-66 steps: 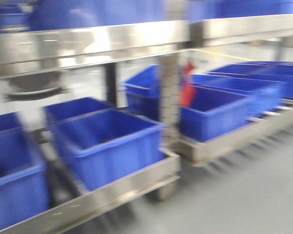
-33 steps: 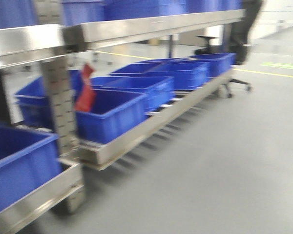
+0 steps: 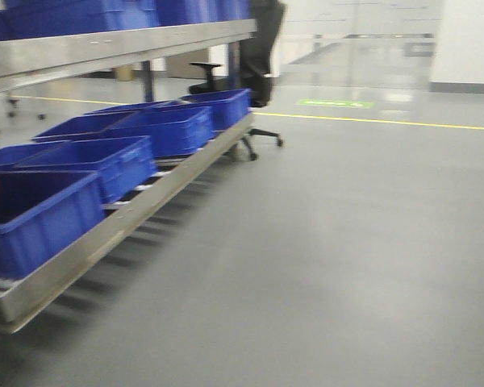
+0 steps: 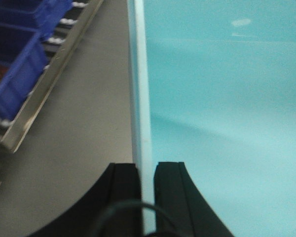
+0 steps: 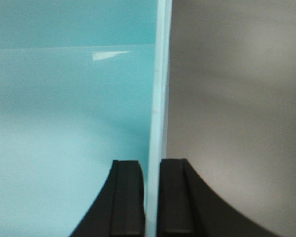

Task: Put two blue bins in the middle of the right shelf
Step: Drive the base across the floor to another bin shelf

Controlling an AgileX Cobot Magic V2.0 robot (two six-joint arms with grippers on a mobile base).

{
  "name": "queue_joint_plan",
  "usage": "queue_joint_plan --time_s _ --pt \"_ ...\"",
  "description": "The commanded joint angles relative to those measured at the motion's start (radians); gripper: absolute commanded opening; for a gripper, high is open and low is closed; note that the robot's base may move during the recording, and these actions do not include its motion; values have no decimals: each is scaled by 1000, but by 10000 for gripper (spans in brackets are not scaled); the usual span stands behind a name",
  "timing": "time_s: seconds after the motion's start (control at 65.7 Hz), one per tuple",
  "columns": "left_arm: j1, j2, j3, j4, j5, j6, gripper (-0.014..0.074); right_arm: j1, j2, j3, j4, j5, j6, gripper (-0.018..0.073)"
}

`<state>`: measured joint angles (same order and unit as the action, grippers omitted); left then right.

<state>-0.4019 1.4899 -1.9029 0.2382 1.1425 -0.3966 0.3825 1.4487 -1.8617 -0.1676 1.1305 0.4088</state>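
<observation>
My left gripper (image 4: 146, 168) pinches the bin's (image 4: 222, 123) left wall and my right gripper (image 5: 152, 165) its right wall. Fingers narrow, bin slung between my arms. The shelf (image 3: 121, 222) lies to my left, long axis running ahead, so the left arm is nearer.

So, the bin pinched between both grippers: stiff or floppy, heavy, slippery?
Probably stiff: the wall of the bin runs straight through the left gripper and right gripper. Likely light: the inside in view looks empty. Possibly slippery: glossy plastic, held only by thin rim pinches.
</observation>
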Motion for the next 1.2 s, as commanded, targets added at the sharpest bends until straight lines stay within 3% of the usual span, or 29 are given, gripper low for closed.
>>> queue_joint_plan --time_s 0.0,1.187 --pt "-3 -19 -17 -24 -96 0 -111 1 -22 -14 23 -77 0 -162" --pt "-3 -19 -17 -24 -96 0 -111 1 -22 -14 23 -77 0 -162"
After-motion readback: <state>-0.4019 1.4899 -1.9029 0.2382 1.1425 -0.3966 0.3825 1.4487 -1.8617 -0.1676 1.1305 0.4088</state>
